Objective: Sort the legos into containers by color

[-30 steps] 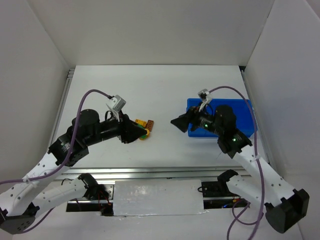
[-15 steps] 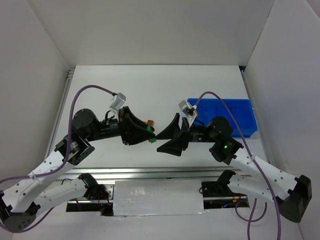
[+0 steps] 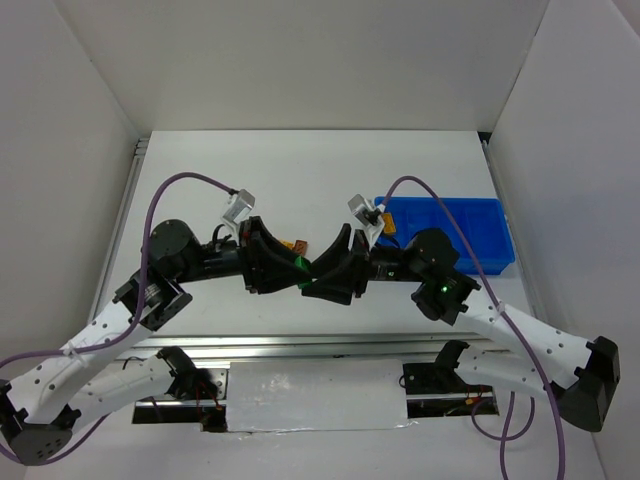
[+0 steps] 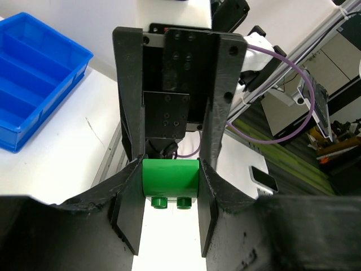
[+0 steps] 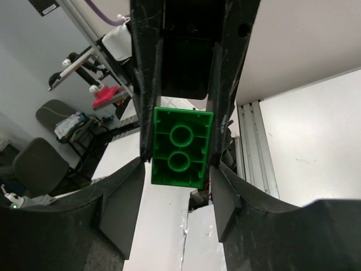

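Note:
My left gripper [image 3: 298, 266] is shut on a green lego [image 3: 301, 265] and holds it above the table at mid-centre. In the left wrist view the lego [image 4: 170, 178] sits between the fingertips, studs pointing down. My right gripper [image 3: 320, 272] is open and faces the left one tip to tip. In the right wrist view the lego's hollow underside [image 5: 181, 148] reaches between my open right fingers [image 5: 125, 209], with gaps on both sides. An orange and brown lego [image 3: 293, 245] lies just behind the grippers. The blue tray [image 3: 470, 240] stands at the right; its compartments look empty in the left wrist view [image 4: 34, 73]. Other legos are partly hidden.
White walls close in the table at the left, back and right. A metal rail [image 3: 135, 170] runs along the left edge. A silver taped panel [image 3: 315, 395] lies at the near edge between the arm bases. Purple cables arch over both arms.
My right gripper swung left from over the blue tray to meet the left gripper. My left gripper lifted the green lego and carried it right, away from the other legos.

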`<action>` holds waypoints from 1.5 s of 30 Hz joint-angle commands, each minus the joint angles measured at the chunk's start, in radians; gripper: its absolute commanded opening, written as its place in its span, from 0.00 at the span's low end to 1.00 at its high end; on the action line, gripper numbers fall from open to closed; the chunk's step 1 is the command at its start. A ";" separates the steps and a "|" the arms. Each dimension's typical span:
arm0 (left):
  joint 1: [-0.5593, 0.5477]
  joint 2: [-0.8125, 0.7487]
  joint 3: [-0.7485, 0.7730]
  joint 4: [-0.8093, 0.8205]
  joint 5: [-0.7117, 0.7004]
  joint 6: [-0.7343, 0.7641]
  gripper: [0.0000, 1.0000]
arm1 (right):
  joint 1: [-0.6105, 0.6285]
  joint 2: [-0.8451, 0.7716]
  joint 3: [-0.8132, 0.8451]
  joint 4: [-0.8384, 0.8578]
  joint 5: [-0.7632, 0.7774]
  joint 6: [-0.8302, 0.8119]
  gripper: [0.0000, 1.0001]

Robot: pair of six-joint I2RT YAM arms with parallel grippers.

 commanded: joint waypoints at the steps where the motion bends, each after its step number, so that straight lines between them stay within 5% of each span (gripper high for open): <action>1: 0.001 -0.011 -0.004 0.048 0.027 0.004 0.00 | 0.019 0.010 0.058 0.039 0.048 -0.007 0.55; 4: 0.002 -0.014 -0.008 0.057 0.040 0.000 0.00 | 0.019 0.015 0.055 0.054 0.054 -0.004 0.47; 13: 0.001 -0.011 -0.021 0.074 0.073 -0.002 0.00 | 0.021 0.021 0.081 0.052 0.085 0.024 0.47; 16: 0.002 -0.011 -0.022 0.083 0.084 -0.004 0.00 | 0.021 0.027 0.088 0.053 0.080 0.038 0.63; 19: 0.002 -0.009 -0.022 0.079 0.081 -0.004 0.00 | 0.022 0.033 0.097 0.047 0.074 0.041 0.65; 23: 0.002 -0.006 -0.014 0.062 0.076 0.006 0.00 | 0.022 0.025 0.090 0.047 0.078 0.032 0.49; 28: 0.002 -0.002 -0.021 0.071 0.079 0.004 0.00 | 0.022 0.005 0.076 0.062 0.105 0.033 0.00; 31: 0.002 -0.005 -0.022 0.070 0.073 0.004 0.14 | 0.022 0.004 0.068 0.059 0.106 0.024 0.00; 33: 0.002 -0.012 -0.021 0.068 0.057 0.004 0.44 | 0.024 0.005 0.061 0.058 0.105 0.016 0.00; 34: 0.002 -0.014 -0.018 0.064 0.056 0.004 0.44 | 0.024 0.008 0.061 0.059 0.105 0.015 0.00; 35: 0.002 -0.017 -0.013 0.056 0.044 0.009 0.58 | 0.022 0.009 0.055 0.061 0.103 0.013 0.00; 38: 0.002 -0.018 -0.007 0.045 0.027 0.010 0.75 | 0.024 0.013 0.048 0.058 0.100 0.010 0.00; 45: 0.002 -0.017 0.021 0.019 -0.020 0.013 0.93 | 0.022 0.018 0.048 0.018 0.117 -0.010 0.00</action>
